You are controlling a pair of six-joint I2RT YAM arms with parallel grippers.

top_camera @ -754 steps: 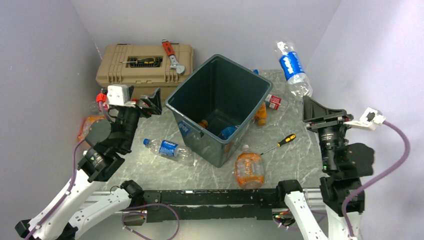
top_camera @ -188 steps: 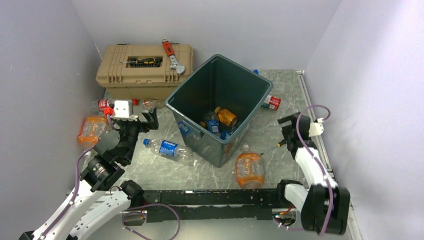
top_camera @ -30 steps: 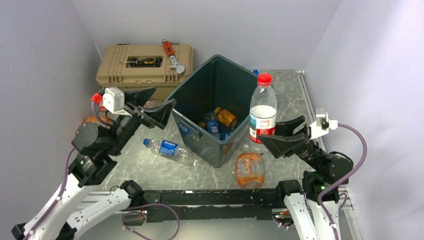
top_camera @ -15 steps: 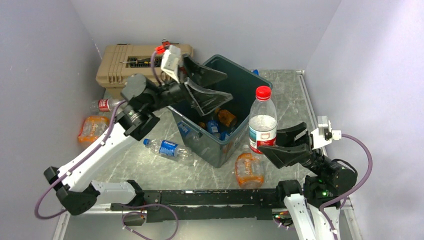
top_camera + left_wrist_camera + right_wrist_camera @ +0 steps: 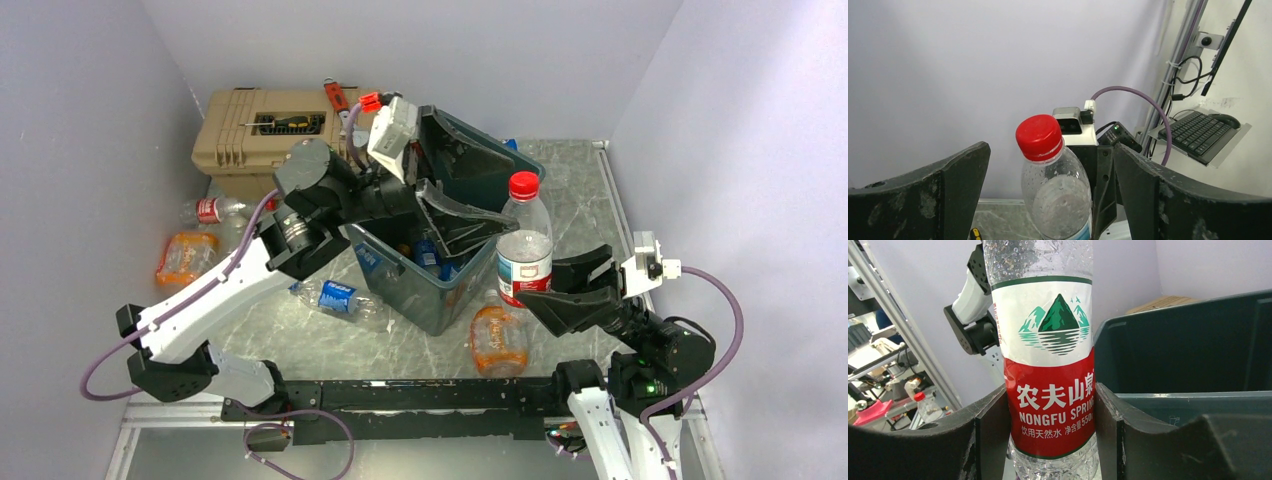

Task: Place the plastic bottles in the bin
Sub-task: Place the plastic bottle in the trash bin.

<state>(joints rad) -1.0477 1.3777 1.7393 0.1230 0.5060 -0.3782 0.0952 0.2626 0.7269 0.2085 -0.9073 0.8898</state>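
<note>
— Where's the bottle [image 5: 524, 250]?
— Upright, at four o'clock from the bin [image 5: 432, 305]. The right gripper [image 5: 545, 283] pinches it at the label.
— And the left gripper [image 5: 500, 195]?
— Spread wide above the bin, holding nothing.

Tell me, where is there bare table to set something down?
Far right, between the dark green-grey plastic bin and the wall; in front, between the blue-labelled clear bottle and the crushed orange bottle. Crowded at left, by the tan toolbox, with more bottles.
</note>
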